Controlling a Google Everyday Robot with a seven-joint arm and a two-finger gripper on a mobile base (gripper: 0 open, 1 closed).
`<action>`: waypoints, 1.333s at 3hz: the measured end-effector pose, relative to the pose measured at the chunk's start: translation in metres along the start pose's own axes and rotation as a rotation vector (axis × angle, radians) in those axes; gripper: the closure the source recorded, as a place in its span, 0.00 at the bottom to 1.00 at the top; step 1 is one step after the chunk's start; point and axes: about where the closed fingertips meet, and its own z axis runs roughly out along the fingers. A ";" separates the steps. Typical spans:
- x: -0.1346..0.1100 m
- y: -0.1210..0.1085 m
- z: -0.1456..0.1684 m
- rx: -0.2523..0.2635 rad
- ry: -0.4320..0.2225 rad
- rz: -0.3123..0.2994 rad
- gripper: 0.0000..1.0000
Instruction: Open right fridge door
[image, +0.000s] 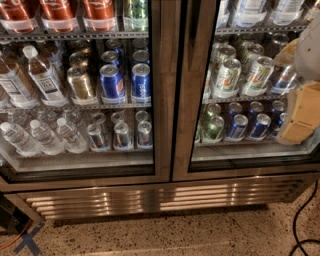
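The left fridge door (161, 100) and the right fridge door (186, 125) stand side by side and meet at the centre of the view. Behind the left fridge door, water bottles (35, 137) occupy the left part of the lower shelf, with cans (120, 135) directly to their right. Behind the right fridge door, further cans (240, 125) sit in rows on two shelves. The gripper (298, 122) is at the right edge of the view, in front of the glass of the right fridge door. A grille (160, 197) runs below both doors, above the floor (175, 235). A cable (294, 227) lies on the floor at lower right.
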 end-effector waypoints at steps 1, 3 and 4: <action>0.000 0.000 0.000 0.000 0.000 0.000 0.00; -0.012 -0.008 -0.002 0.004 -0.128 0.005 0.18; -0.017 -0.011 -0.003 -0.010 -0.190 0.006 0.17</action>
